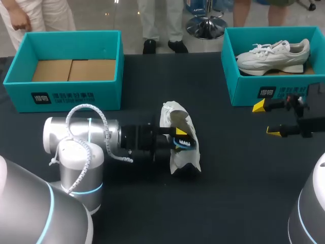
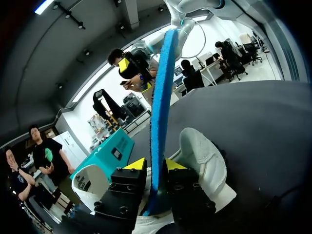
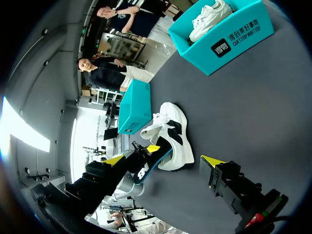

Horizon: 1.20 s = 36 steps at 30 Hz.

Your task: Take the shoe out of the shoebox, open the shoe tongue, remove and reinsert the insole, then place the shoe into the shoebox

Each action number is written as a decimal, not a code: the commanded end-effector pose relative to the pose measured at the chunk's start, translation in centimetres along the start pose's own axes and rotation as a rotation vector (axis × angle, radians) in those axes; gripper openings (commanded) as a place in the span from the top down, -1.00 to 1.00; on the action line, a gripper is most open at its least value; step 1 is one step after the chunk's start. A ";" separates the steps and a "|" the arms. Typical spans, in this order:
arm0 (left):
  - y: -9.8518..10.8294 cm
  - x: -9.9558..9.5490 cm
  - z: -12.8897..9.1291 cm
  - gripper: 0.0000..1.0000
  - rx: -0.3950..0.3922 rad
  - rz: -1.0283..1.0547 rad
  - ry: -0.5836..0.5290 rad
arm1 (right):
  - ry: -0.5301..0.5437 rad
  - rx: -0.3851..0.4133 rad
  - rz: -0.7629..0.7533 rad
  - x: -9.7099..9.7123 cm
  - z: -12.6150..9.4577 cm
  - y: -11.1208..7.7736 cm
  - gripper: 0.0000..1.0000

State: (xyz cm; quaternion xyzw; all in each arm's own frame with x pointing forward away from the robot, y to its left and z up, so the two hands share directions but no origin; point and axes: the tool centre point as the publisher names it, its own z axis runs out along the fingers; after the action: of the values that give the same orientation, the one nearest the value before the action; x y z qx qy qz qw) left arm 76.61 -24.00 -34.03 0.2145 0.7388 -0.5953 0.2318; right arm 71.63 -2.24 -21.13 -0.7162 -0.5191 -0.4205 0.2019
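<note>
A white shoe with black panels [image 1: 175, 114] stands on its sole in the middle of the dark table. My left gripper [image 1: 182, 136] is at the shoe's opening, shut on a blue insole [image 2: 158, 112]. The insole sticks out ahead between the yellow fingertips [image 2: 137, 164], with the shoe [image 2: 204, 161] just beyond them. In the right wrist view the shoe [image 3: 178, 131] and the insole [image 3: 146, 168] lie ahead of my right gripper [image 3: 163, 161]. That right gripper [image 1: 267, 119] hangs open with nothing in it, in front of the right shoebox.
An empty teal shoebox [image 1: 76, 96] with a cardboard floor stands at the back left. A second teal shoebox [image 1: 254, 91] at the back right holds another white shoe [image 1: 274, 56]. Bare dark tabletop lies between the boxes and along the front.
</note>
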 end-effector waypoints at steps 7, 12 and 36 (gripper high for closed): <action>-2.0 0.5 -1.5 0.37 0.016 0.014 -0.003 | -0.004 -0.001 0.001 0.0 0.0 -0.1 -1.00; -2.3 0.8 -2.0 0.42 0.013 0.021 0.002 | -0.004 -0.001 0.001 0.0 0.0 -0.1 -1.00; 1.5 0.0 -0.3 1.00 -0.080 0.016 -0.022 | -0.004 -0.001 0.001 0.0 0.0 -0.1 -1.00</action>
State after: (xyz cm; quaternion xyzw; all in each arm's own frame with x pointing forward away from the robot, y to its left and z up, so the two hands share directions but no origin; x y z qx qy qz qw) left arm 77.19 -22.45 -34.84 0.2066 0.7556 -0.5682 0.2521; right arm 71.63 -2.24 -21.13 -0.7162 -0.5191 -0.4205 0.2019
